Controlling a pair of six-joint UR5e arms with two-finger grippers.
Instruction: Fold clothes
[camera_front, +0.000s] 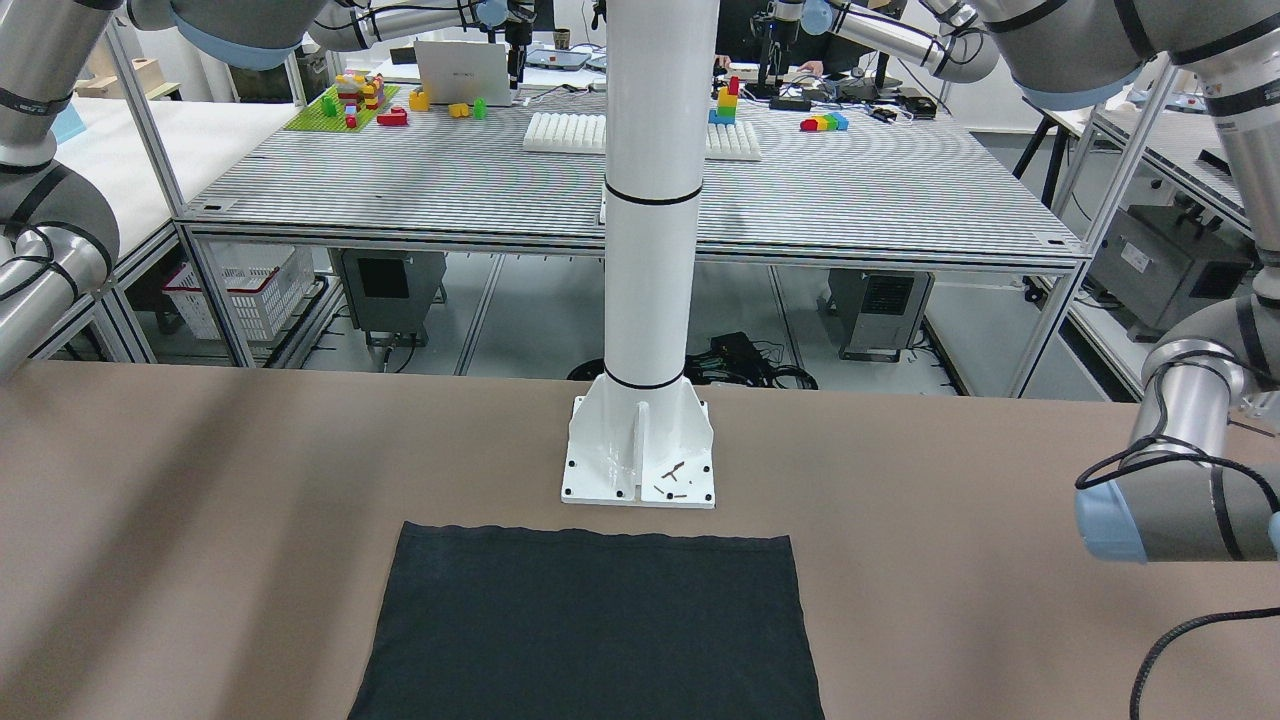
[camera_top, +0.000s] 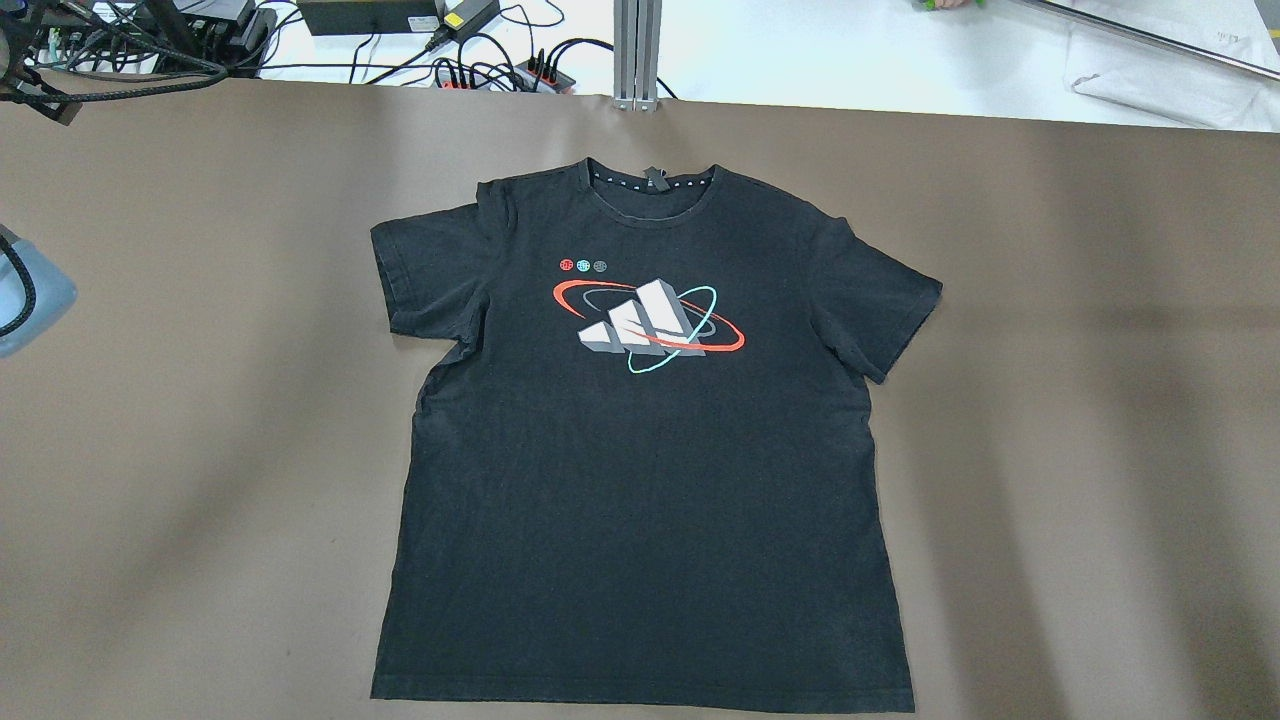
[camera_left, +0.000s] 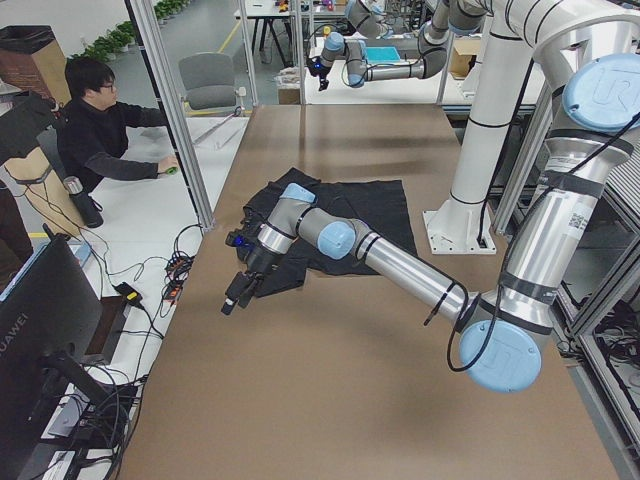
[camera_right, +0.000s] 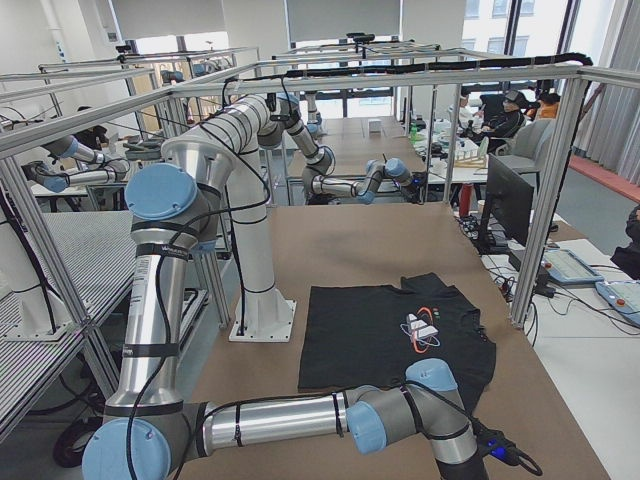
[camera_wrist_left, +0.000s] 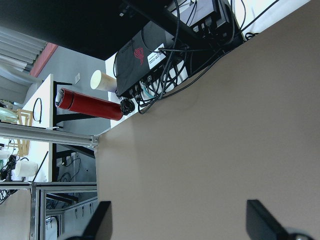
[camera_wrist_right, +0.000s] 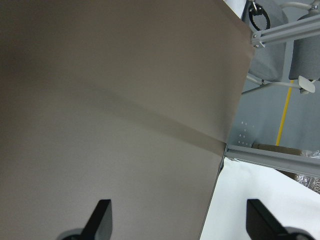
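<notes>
clothes (camera_top: 645, 480) flat, hem near white pole base (camera_front: 638, 455), wide table (camera_top: 180, 450) margins either side

- T-shirt (camera_top: 640, 520): soft black cloth, matt; chest print (camera_top: 650, 325) in flat red, teal and white.
- Worktop (camera_top: 1080, 400): brown covering, smooth and matt.
- Pole (camera_front: 652, 250) and base plate (camera_front: 640, 470): white-painted, glossy.
- Left arm (camera_left: 400, 265): satin silver metal tubes; joint caps (camera_left: 500, 357) pale blue, plastic-looking.
- Left tool (camera_wrist_left: 182, 225): fingers (camera_wrist_left: 262, 220) black, matt.

You've got one black T-shirt (camera_top: 640, 500) with a red-white-teal chest print, spread flat, front up, unfolded, on the brown table (camera_top: 180, 420).
</notes>
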